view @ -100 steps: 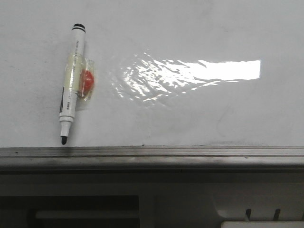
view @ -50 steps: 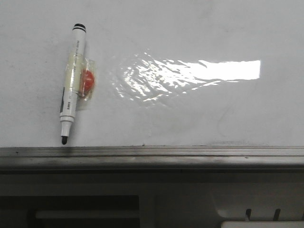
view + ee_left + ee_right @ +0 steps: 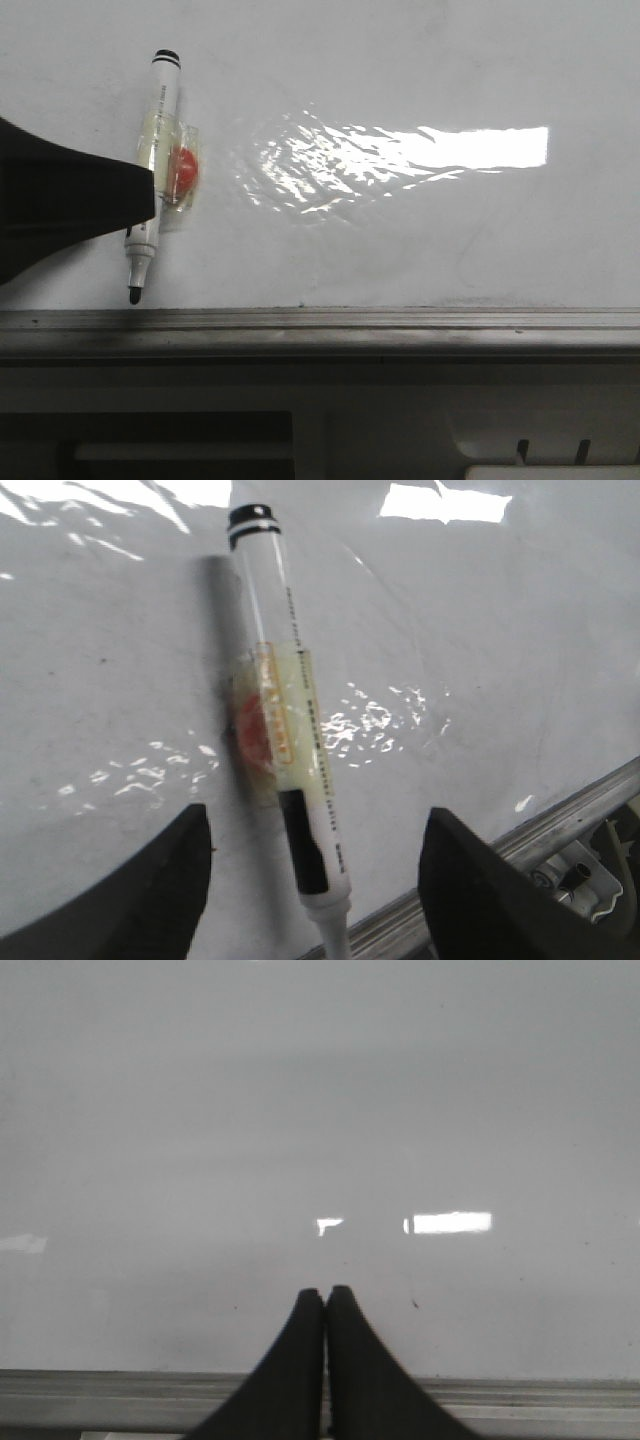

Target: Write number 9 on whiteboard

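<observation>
The left hand (image 3: 315, 880), fingers spread wide, straddles the uncapped marker (image 3: 290, 780) on a whiteboard (image 3: 420, 230) bearing no digit; the right hand (image 3: 325, 1300) sits clenched, empty.

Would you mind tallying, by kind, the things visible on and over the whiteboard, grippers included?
Whiteboard: 1
Marker with tape and a red piece on its barrel: 1
Grippers: 2, the left gripper open astride the marker, the right gripper shut
Drawn figures: 0
Total: 4
</observation>
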You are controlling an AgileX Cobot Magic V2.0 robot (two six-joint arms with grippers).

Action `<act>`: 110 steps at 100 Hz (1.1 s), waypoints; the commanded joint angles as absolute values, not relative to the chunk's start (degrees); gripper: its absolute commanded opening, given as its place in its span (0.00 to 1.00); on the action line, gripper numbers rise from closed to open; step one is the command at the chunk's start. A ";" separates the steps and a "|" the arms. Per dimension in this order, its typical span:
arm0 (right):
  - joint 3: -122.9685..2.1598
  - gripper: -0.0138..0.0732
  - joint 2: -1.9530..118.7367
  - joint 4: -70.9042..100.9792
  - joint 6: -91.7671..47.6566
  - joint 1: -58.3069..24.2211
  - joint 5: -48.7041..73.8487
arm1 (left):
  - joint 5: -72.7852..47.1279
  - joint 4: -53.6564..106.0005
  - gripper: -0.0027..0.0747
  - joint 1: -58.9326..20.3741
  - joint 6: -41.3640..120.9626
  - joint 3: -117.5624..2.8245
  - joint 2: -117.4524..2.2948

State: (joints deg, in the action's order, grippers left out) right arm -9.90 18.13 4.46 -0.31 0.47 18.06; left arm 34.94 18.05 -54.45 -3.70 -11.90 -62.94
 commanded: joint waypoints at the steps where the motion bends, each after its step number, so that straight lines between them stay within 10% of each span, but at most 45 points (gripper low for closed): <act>1: -11.88 0.08 19.03 4.60 -0.47 0.38 14.56 | 40.58 18.03 0.58 -55.90 -4.49 -14.13 -64.16; 34: -11.88 0.08 19.03 4.60 -0.47 0.38 15.69 | 42.01 19.36 0.56 -55.78 -4.49 -15.10 -69.66; 67: -11.97 0.08 19.03 4.60 -0.47 -1.02 17.58 | 41.66 21.60 0.16 -55.78 -4.49 -16.37 -71.54; 79: -13.41 0.08 20.05 4.60 -0.47 -5.78 18.86 | 41.59 21.60 0.01 -55.78 -4.49 -16.37 -71.54; 110: -27.76 0.09 37.15 8.96 -0.57 -27.62 23.92 | 41.43 9.94 0.01 -55.78 -4.04 -16.37 -69.08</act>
